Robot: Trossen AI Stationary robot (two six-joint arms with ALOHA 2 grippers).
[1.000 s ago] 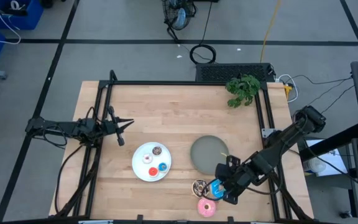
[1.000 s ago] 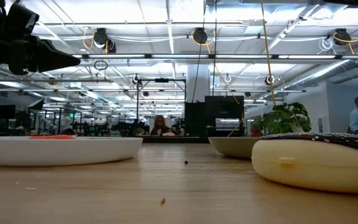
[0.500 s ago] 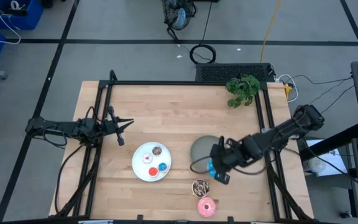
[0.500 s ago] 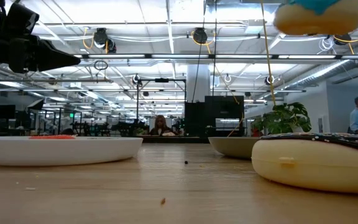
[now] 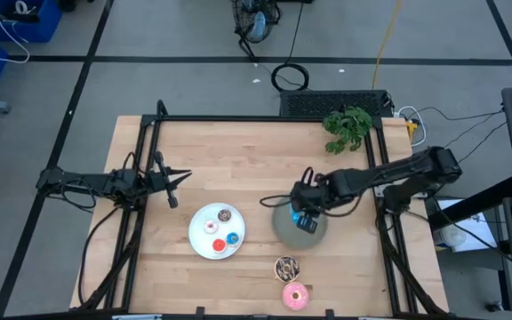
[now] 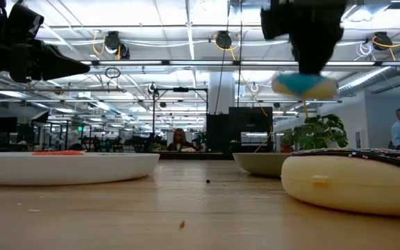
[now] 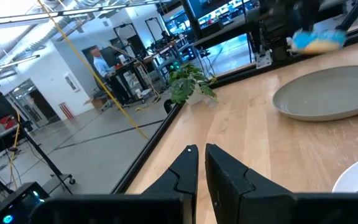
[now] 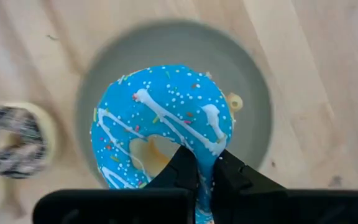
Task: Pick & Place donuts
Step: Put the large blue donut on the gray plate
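Observation:
My right gripper hangs over the grey plate, shut on the blue sprinkled donut, which shows in the low view as the blue donut in the air. The chocolate donut and the pink donut lie flat on the table near the near edge. The small brown, white, red and blue donuts lie on the white plate. My left gripper waits shut at the table's left side. My right gripper pinches the blue sprinkled donut's ring on the side nearest the wrist. One finger stands in the hole and the other finger outside the rim. It comes from above, pointing down. The donut hangs clear above the grey plate.
A potted green plant stands at the table's far right corner. Black frame rails run along the table's left side and right side. Bare wood lies between the plates and the far edge.
My right gripper has carried the blue sprinkled donut from beside the chocolate and pink donuts at the near edge, up and toward the far edge, to above the grey plate. In the low view the donut now hangs lower than half a second ago.

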